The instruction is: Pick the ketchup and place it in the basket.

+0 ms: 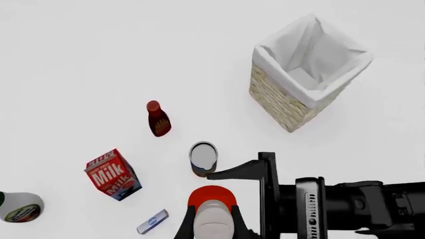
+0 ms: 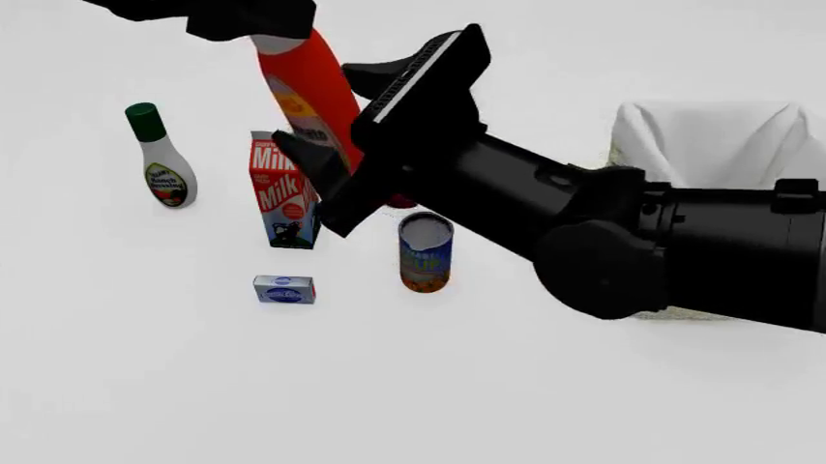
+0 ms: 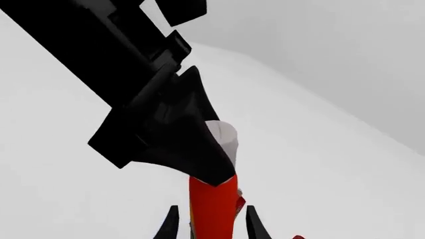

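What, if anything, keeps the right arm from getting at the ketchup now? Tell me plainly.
Probably nothing. The right gripper is open, with its fingers on either side of the ketchup body and nothing between them. The left gripper holds only the cap end, leaving the body free.

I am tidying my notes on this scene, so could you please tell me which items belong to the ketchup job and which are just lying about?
Belonging to the job:
ketchup, held up off the table in the left pincer
basket
right pincer, either side of the bottle

Just lying about:
milk carton
dark red-brown bottle
can
green-capped bottle
small box
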`<action>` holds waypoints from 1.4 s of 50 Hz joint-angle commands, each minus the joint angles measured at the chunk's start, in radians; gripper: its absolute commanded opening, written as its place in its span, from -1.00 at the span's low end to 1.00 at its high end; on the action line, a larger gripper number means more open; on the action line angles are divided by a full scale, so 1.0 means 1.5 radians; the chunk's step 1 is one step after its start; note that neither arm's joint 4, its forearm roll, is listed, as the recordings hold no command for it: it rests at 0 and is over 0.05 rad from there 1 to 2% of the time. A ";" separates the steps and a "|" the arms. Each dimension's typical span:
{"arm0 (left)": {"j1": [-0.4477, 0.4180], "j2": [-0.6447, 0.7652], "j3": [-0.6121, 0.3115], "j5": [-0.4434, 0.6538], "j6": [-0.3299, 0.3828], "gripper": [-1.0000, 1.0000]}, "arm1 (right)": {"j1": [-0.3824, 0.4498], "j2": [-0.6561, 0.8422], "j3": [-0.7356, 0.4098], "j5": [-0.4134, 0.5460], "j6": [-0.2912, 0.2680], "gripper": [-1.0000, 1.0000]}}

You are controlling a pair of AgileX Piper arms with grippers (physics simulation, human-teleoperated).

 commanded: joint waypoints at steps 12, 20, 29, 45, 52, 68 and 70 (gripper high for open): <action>-0.010 -0.005 -0.010 0.000 0.000 -1.00 | -0.006 0.021 0.001 -0.021 0.013 -1.00; -0.021 -0.011 0.007 -0.016 -0.014 -1.00 | -0.014 0.008 0.002 -0.017 0.015 -1.00; -0.054 -0.021 0.010 -0.023 -0.021 1.00 | -0.022 0.001 0.000 -0.010 0.015 -1.00; -0.062 -0.038 -0.012 -0.022 -0.016 1.00 | -0.024 -0.008 -0.001 -0.001 0.016 -1.00; -0.049 -0.052 -0.009 -0.024 -0.016 1.00 | -0.032 -0.011 -0.001 0.001 0.019 -1.00; -0.015 -0.092 0.015 -0.034 -0.014 1.00 | -0.059 -0.026 0.000 0.012 0.027 -1.00; -0.012 -0.096 0.017 -0.034 -0.011 1.00 | -0.063 -0.029 -0.002 0.015 0.030 -1.00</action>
